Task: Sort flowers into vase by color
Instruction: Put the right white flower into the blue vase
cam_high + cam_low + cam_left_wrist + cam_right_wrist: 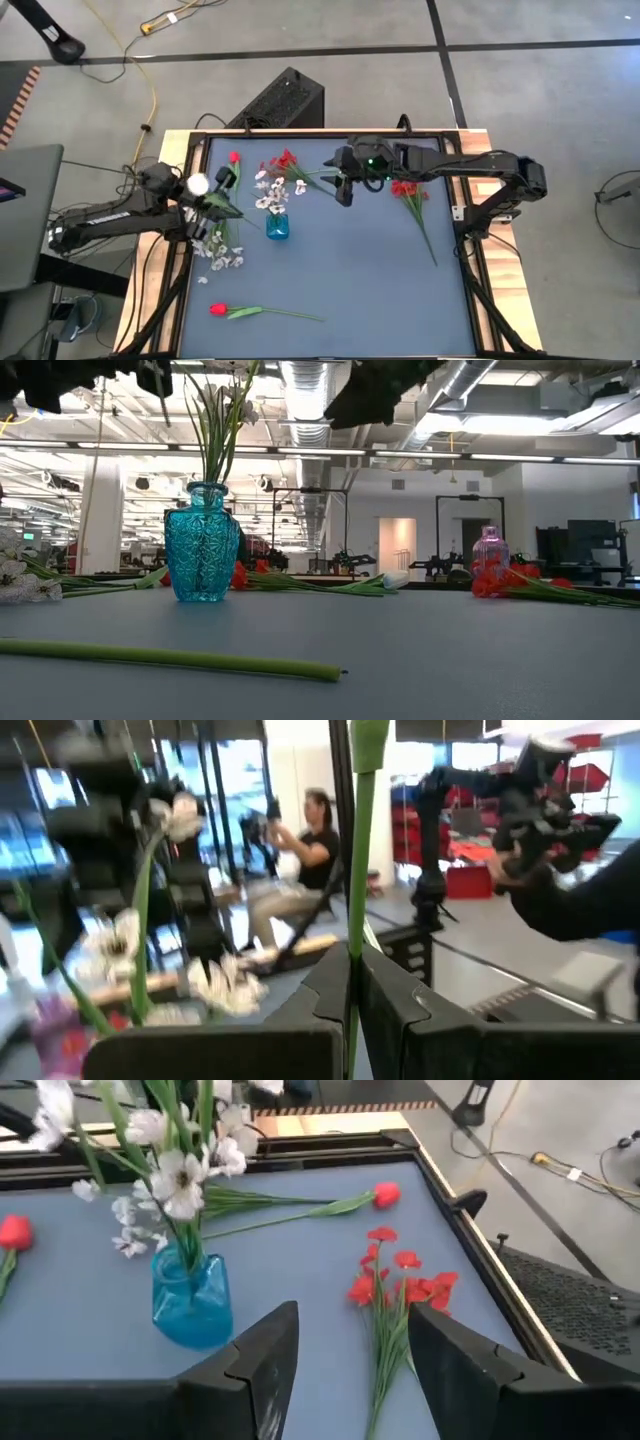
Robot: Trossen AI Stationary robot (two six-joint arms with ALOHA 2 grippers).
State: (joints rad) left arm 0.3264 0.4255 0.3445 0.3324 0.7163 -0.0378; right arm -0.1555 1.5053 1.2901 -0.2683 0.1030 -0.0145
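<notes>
A blue glass vase [277, 227] [202, 545] [190, 1298] stands mid-table with white blossoms [270, 190] in it. My left gripper [213, 200] [352, 960] hovers left of the vase, shut on a green stem whose white bud [198, 184] shows beside it. My right gripper [345, 192] [350, 1340] is open and empty, up between the vase and a red spray [405, 190] [400, 1285] that lies flat. Also lying flat are a red spray [283, 162], a red tulip [234, 157] [385, 1195], a white spray [220, 255], and another red tulip [218, 310] by the near edge. My left gripper pinches the thin green stem [353, 945] between its two fingers [320, 990]. The stem runs across the fingers and on past them out of the wrist view. The high view shows the white bud next to the gripper, with the flower off the table.
A small pink vase [489, 557] stands toward the far right in the low view; the high view does not show it under the right arm. The near tulip's long stem [170, 657] lies across the front. The wooden table frame [470, 260] rims the blue mat. A person sits in the room beyond.
</notes>
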